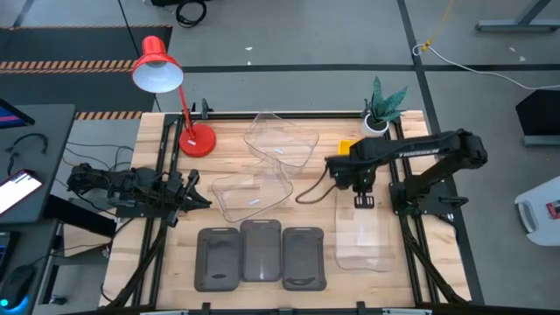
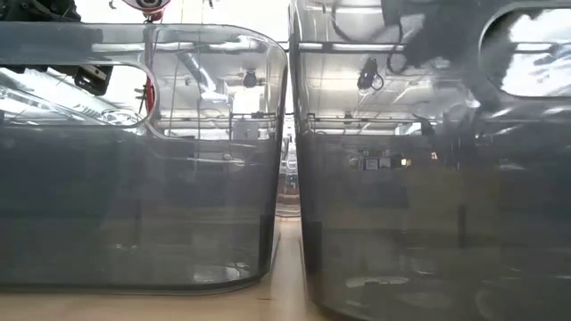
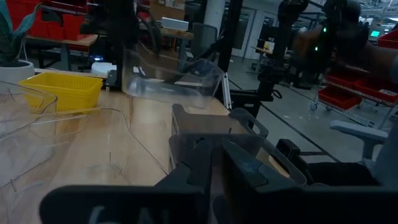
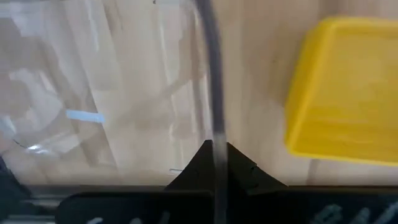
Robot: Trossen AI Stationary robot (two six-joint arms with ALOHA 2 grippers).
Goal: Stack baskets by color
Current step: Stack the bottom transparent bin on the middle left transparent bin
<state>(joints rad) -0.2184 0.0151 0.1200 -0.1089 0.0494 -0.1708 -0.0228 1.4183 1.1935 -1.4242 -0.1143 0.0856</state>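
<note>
Clear basket (image 1: pixel 363 234) | see-thru, rounded corners | rim pinched by R claw (image 1: pixel 364 203)

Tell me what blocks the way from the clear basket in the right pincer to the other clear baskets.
Nothing visible. The right pincer is shut on the rim of the held clear basket, and bare wood lies between it and the nearest clear basket. The grey baskets and yellow basket sit off that line.

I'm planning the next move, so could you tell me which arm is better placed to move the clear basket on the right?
Right: its gripper is already shut on the clear basket's rim. The left gripper waits farther away.
</note>
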